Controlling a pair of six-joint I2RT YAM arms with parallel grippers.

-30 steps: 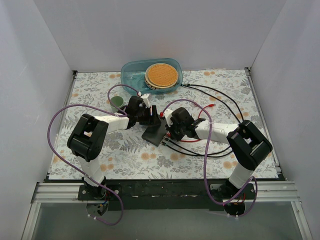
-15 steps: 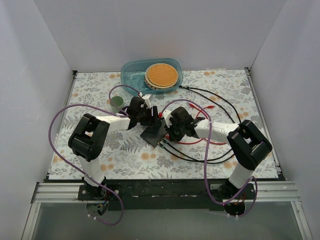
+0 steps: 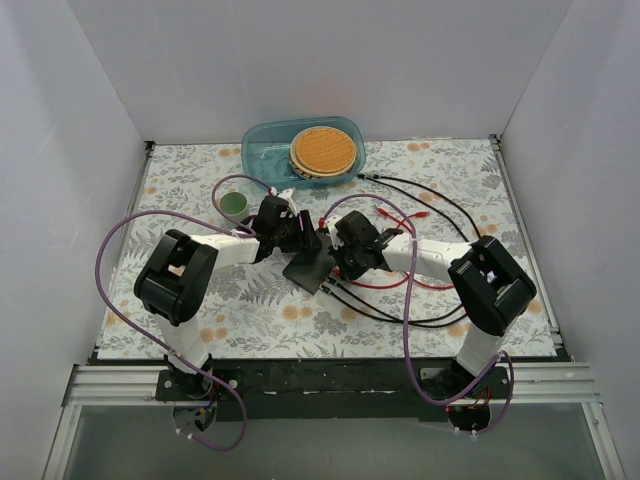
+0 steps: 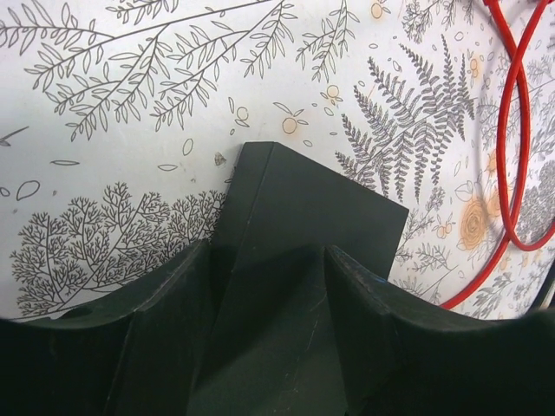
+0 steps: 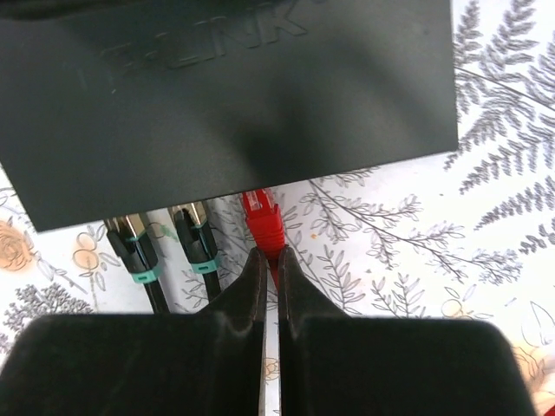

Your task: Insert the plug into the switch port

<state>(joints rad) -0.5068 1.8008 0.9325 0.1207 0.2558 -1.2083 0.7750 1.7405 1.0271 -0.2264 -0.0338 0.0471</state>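
— What are your end effectors doing?

— My right end effector (image 5: 269,260) is clamping together on the tail of the red plug (image 5: 263,217). My left end effector (image 4: 267,253) is straddling the switch (image 4: 303,204); I cannot tell whether it is pinching.

— Where is the plug sitting?

— Its nose is lying at the switch's port edge, just beside two black plugs (image 5: 130,243), mid-bench (image 5: 390,234). It is pointing away from my wrist, long axis square to that edge.

— How are you planning the push?

— I am judging it needs a straight push along that axis, no twisting, with the left bracing the switch against sliding.
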